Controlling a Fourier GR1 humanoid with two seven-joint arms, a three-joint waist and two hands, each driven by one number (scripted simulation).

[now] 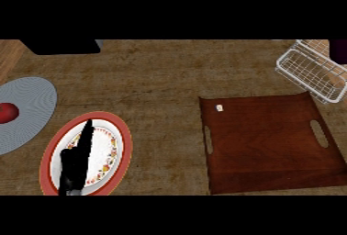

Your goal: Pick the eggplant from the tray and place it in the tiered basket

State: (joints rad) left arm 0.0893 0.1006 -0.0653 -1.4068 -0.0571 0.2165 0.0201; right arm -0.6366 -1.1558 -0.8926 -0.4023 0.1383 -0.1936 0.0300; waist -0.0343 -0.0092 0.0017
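Eggplant shows nowhere on your tray (265, 148); left hand (73, 165) rests over the plate (46, 158), fingers straight together, so check the wire basket (308, 73).

We see dim, even light across the wooden counter (156, 78). The tray (267, 147) reads dark and flat; the white basket (306, 69) and grey mat (34, 103) look brightest.
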